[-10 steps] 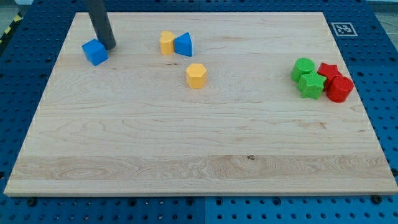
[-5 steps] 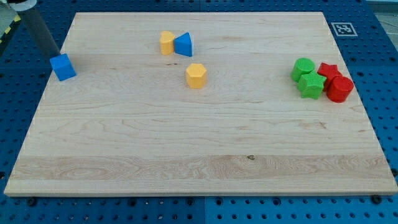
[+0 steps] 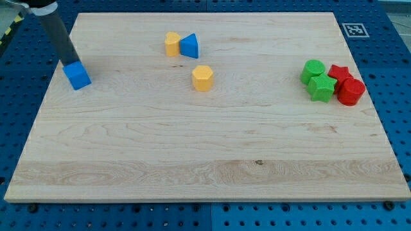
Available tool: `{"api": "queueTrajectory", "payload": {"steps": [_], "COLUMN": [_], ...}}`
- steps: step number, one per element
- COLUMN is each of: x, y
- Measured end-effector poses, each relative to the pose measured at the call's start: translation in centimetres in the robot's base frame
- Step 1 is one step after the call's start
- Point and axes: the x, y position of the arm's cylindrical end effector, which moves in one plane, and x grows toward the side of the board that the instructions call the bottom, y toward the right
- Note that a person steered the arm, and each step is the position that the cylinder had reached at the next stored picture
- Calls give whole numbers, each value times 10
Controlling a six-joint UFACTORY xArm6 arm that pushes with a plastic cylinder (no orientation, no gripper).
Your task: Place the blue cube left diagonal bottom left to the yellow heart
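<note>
1. Camera view. Pale wooden worktop (image 3: pixel 192 147), visible lengthwise grain, one small dark knot toward the view's bottom; it rests on a blue perforated base (image 3: pixel 398 96).
2. Straight dark rod enters from the view's top left; my tip (image 3: pixel 69 62) sits at the upper-left edge of the small blue plastic cube (image 3: pixel 77 75), touching or just short of it; cannot tell which. The arm carries no fingers, so there is no open or closed state to record.
3. Blue cube: matte, sharp-edged, near the worktop's left border, well apart from the other blocks.
4. Yellow heart-like block (image 3: pixel 172 43) at the view's top centre, touching the blue triangular block (image 3: pixel 189 45) on its right.
5. Yellow faceted block (image 3: pixel 202 77), roughly hexagonal, just below that pair, apart from it.
6. Right-side cluster, packed together: green rounded block (image 3: pixel 313 68), green faceted block (image 3: pixel 321 87), red star block (image 3: pixel 340 72), red rounded block (image 3: pixel 350 91).
7. Black-and-white square marker (image 3: pixel 354 29) on the blue base, just right of the worktop's top right corner.
</note>
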Motion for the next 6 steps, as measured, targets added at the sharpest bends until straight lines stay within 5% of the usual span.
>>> {"api": "queueTrajectory", "payload": {"steps": [6], "x": [42], "y": [101]}}
